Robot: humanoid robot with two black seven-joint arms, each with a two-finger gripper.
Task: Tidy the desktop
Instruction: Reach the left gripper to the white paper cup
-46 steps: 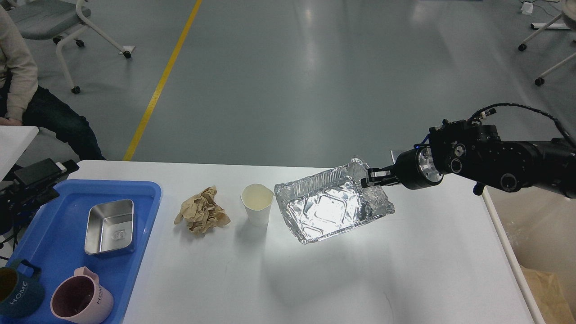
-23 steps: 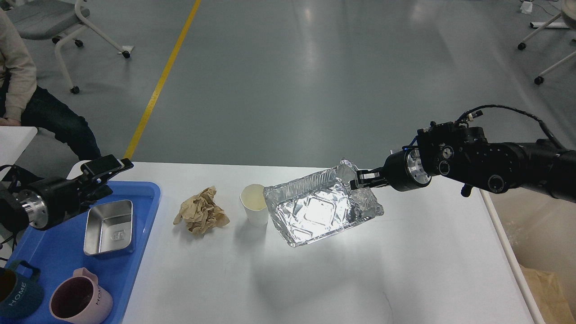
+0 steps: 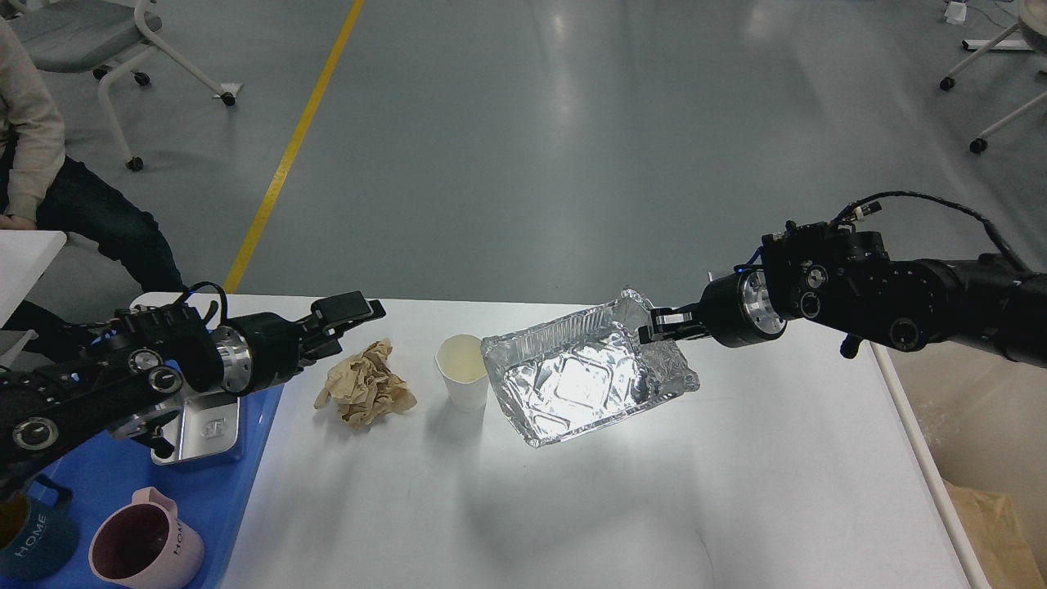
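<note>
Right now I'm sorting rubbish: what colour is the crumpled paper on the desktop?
Light brown; the crumpled paper shows clearest in the head view.

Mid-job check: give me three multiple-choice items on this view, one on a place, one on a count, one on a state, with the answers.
1. Where does the crumpled brown paper lie?
A. on the desktop, left of the paper cup
B. in the blue tray
C. inside the foil tray

2. How many mugs stand on the blue tray?
A. none
B. two
C. four

3. What is the right tool doing?
A. hanging free
B. gripping the foil tray's far right rim
C. holding the cup

Answers:
1 A, the paper sits on white tabletop between the blue tray and the cup.
2 B, a pink mug and a dark mug show.
3 B, its fingers close on the foil rim.
</note>
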